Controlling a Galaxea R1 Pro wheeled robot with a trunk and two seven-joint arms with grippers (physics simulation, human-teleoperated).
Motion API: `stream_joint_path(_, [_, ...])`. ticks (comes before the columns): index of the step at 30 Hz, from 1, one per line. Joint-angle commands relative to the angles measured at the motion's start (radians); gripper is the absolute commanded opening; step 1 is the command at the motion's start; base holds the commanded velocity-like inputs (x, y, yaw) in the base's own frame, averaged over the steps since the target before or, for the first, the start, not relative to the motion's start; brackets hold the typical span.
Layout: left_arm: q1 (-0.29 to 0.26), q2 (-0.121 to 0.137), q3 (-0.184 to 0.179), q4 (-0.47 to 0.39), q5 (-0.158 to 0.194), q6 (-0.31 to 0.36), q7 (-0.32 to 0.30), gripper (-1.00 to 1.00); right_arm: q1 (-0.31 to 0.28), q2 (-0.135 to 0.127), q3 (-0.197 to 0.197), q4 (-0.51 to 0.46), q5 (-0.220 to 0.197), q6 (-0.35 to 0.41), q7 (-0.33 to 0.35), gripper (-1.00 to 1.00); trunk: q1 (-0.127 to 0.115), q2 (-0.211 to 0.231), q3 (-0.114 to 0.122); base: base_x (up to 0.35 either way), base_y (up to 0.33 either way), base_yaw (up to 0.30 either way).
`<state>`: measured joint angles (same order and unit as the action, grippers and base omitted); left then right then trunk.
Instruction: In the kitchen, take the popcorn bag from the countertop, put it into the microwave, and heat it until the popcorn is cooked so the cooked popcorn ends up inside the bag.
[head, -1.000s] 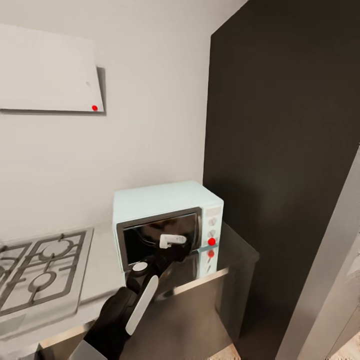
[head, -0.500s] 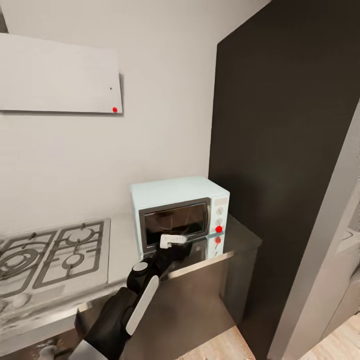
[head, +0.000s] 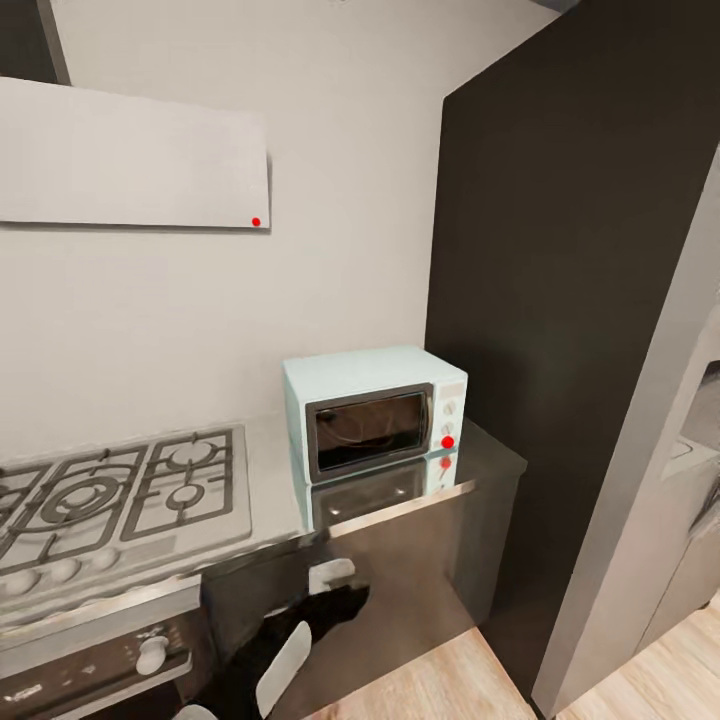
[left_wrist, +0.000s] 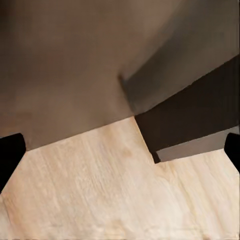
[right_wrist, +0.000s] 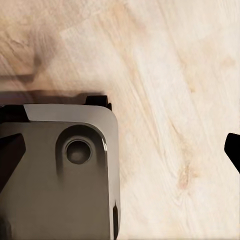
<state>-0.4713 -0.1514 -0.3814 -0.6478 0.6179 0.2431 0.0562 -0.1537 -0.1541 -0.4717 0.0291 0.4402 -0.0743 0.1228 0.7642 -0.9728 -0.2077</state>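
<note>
The pale mint-blue microwave (head: 375, 418) stands on the grey countertop (head: 275, 480) against the dark wall, its dark glass door closed and its round light (head: 447, 441) red. The popcorn bag and popcorn are out of view; the dark glass hides the inside. My left gripper (head: 335, 585) hangs low in front of the dark cabinet, below the counter's steel edge and apart from the microwave. In the left wrist view its fingertips (left_wrist: 10, 156) sit far apart, open over the wood floor. The right gripper (right_wrist: 121, 150) is also open, above the floor beside my grey base (right_wrist: 60, 175).
A steel gas hob (head: 110, 495) lies left of the microwave, with the oven's knobs (head: 150, 655) below it. A white hood (head: 130, 155) hangs on the wall. A tall dark cabinet (head: 580, 300) rises at the right, and wood floor (head: 460, 680) stretches below.
The camera has pulled back, so the whole view shifted. The microwave door, closed a second ago, is still closed. My left arm dropped from the door to below the counter edge.
</note>
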Motion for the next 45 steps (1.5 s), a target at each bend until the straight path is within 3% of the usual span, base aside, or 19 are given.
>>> stream_joint_path(1, [-0.001,-0.001,-0.003,0.067,0.013,-0.005,0.004,1.00,-0.001,-0.001,-0.008,0.003,0.008,-0.005,0.001,1.00,0.000,-0.001,-0.001,-0.010,0.008,0.000])
stream_joint_path(5, [-0.001,-0.005,-0.003,0.370,0.014,-0.018,-0.017,1.00,-0.001,0.000,-0.008,0.003,0.006,-0.005,0.001,1.00,0.000,-0.001,-0.001,-0.002,0.002,0.000])
stream_joint_path(7, [0.001,-0.003,-0.001,0.575,0.015,-0.036,-0.057,1.00,-0.001,0.003,-0.007,0.003,0.007,-0.005,0.001,1.00,0.000,-0.001,-0.001,0.000,0.000,0.000])
stream_joint_path(8, [0.004,0.000,0.001,0.611,0.017,-0.072,-0.062,1.00,-0.001,0.004,-0.007,0.003,0.008,-0.005,0.001,1.00,0.000,-0.001,-0.001,0.000,0.000,0.000])
stream_joint_path(12, [0.013,0.007,0.002,0.643,0.019,-0.181,-0.067,1.00,-0.001,0.006,-0.007,0.003,0.010,-0.005,0.001,1.00,0.000,-0.001,-0.001,0.000,0.000,0.000])
stream_joint_path(14, [0.074,0.017,0.003,0.647,0.020,-0.194,-0.066,1.00,-0.001,0.005,-0.007,0.003,0.011,-0.005,0.001,1.00,0.000,-0.001,-0.001,0.000,0.000,0.000])
stream_joint_path(17, [0.215,0.055,0.004,0.648,0.020,-0.209,-0.066,1.00,-0.001,0.002,-0.007,0.003,0.012,-0.005,0.001,1.00,0.000,-0.001,-0.001,0.000,0.000,0.000])
stream_joint_path(18, [0.238,0.064,0.005,0.648,0.023,-0.214,-0.066,1.00,-0.001,0.001,-0.007,0.003,0.011,-0.005,0.001,1.00,0.000,-0.001,-0.001,0.000,0.000,0.000])
stream_joint_path(20, [0.271,0.075,0.004,0.647,0.060,-0.248,-0.067,1.00,-0.001,0.002,-0.006,0.003,0.010,-0.004,0.001,1.00,0.000,-0.001,-0.001,0.000,0.000,0.000])
stream_joint_path(28, [0.280,0.075,0.001,0.647,0.072,-0.263,-0.068,1.00,-0.001,0.006,-0.006,0.003,0.007,0.006,0.000,1.00,0.000,-0.001,-0.001,0.000,0.000,0.014])
stream_joint_path(45, [0.280,0.072,0.001,0.646,0.072,-0.265,-0.067,1.00,-0.001,0.005,-0.005,0.003,0.008,0.004,0.000,1.00,0.000,-0.001,-0.001,0.000,0.000,0.261])
